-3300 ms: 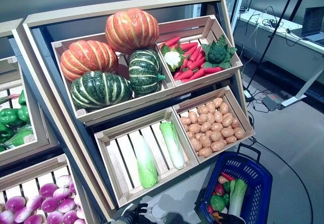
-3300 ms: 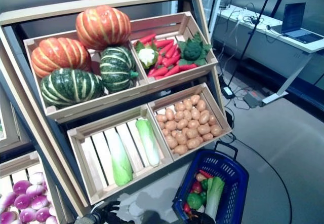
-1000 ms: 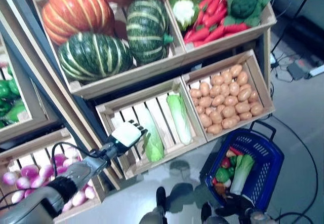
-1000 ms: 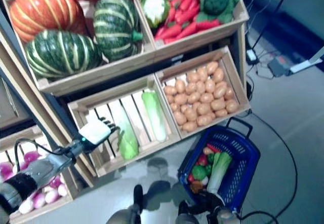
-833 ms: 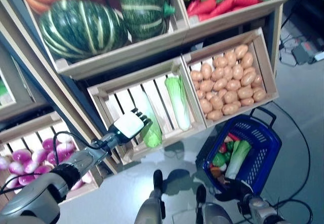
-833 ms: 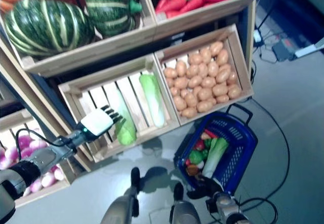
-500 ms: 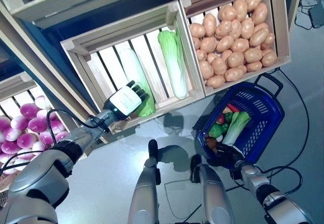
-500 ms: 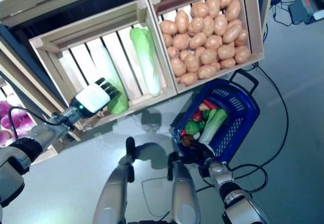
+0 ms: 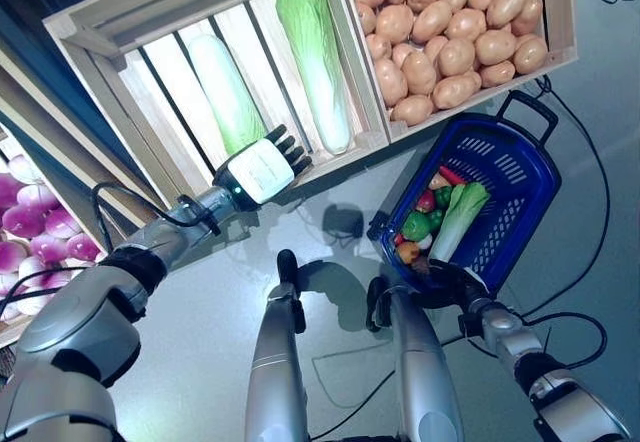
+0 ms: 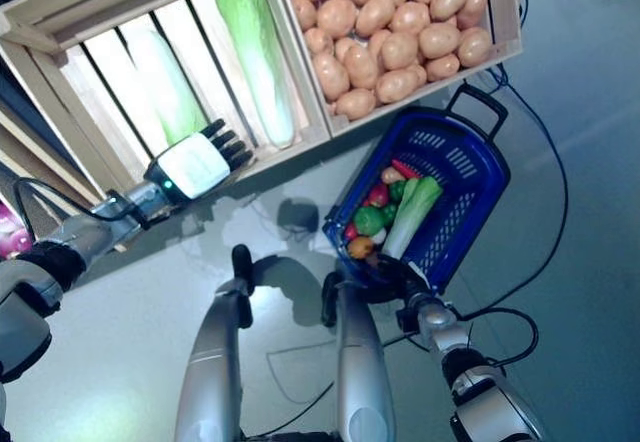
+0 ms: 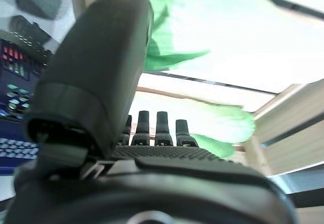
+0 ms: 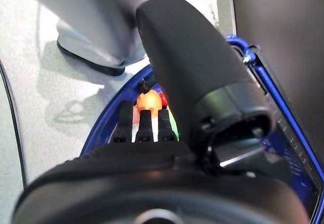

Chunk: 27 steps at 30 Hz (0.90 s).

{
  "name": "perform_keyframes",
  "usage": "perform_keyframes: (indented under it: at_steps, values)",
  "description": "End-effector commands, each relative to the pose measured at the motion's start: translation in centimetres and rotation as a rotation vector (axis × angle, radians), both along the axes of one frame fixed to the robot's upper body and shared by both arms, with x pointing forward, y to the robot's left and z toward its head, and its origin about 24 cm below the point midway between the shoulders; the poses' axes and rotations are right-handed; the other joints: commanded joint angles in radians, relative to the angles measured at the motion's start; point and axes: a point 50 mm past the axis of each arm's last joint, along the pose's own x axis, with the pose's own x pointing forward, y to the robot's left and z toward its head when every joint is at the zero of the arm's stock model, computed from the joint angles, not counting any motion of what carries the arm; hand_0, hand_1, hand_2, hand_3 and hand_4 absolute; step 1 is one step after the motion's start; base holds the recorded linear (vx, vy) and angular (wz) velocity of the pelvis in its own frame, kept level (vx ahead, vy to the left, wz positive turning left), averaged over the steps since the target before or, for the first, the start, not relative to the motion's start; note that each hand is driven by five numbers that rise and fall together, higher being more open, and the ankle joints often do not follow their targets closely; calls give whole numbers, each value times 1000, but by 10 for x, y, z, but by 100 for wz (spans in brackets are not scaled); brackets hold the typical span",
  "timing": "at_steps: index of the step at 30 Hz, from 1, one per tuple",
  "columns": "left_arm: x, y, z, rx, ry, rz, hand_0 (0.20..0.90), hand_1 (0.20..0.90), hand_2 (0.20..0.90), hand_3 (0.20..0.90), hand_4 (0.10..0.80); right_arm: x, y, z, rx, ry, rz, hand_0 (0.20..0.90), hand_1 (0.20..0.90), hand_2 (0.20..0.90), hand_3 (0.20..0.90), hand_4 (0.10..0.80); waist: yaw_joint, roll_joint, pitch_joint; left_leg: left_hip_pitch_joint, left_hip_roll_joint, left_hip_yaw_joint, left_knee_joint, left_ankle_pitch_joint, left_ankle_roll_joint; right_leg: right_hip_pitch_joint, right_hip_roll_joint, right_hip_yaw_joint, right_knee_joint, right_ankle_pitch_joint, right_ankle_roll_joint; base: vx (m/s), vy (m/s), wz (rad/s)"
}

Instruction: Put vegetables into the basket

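My left hand is open, its fingers straight, at the front edge of a slatted wooden crate. It is right at the lower end of a long pale green cabbage; I cannot tell whether it touches it. The cabbage shows past the fingers in the left wrist view. A second cabbage lies beside it. The blue basket stands on the floor to the right. It holds a white-green leafy stalk, a green pepper, and red and orange vegetables. My right hand is open at the basket's near rim.
A second wooden crate of the stand sits just behind the basket, its front edge close to the basket's black handle. Another low crate is at the far left. Grey floor lies between the stand and the basket.
The camera has tilted down, so the stand's upper shelf has left the view. My left hand stays at the cabbage's lower end with straight fingers. My right hand stays at the basket's rim.
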Motion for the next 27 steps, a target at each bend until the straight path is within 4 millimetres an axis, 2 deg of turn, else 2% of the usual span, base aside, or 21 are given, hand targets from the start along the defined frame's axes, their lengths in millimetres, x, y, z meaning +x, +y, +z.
perform_keyframes:
  at_steps: [1,8,16,27]
  values:
    - [7,-9,64,-15,-225,-91,900,900,900,900,800,-4,-21,8,-5,-39,-66,900,900,900,900,800,-13,-2,-1,-20,17,3,231,-252,-10,14,-14,52,-119,139,44,12,59,3]
    - [8,-5,81,57,-240,-37,900,900,900,900,800,-8,-23,11,35,-71,-104,900,900,900,900,800,-25,-6,-1,-65,16,4,278,-276,-3,-35,-19,60,-96,145,48,8,17,2]
    - [4,7,96,170,-241,29,900,900,900,900,800,-17,-33,8,57,-81,-155,900,900,900,900,800,-28,8,-1,-89,13,9,294,-286,-2,-63,-26,64,-91,152,55,0,0,0]
    - [-4,9,125,238,-287,58,900,900,900,900,800,-19,-49,15,46,-110,-189,900,900,900,900,800,-23,26,-1,-117,21,22,285,-281,-2,-96,-44,53,-98,162,58,-1,4,1]
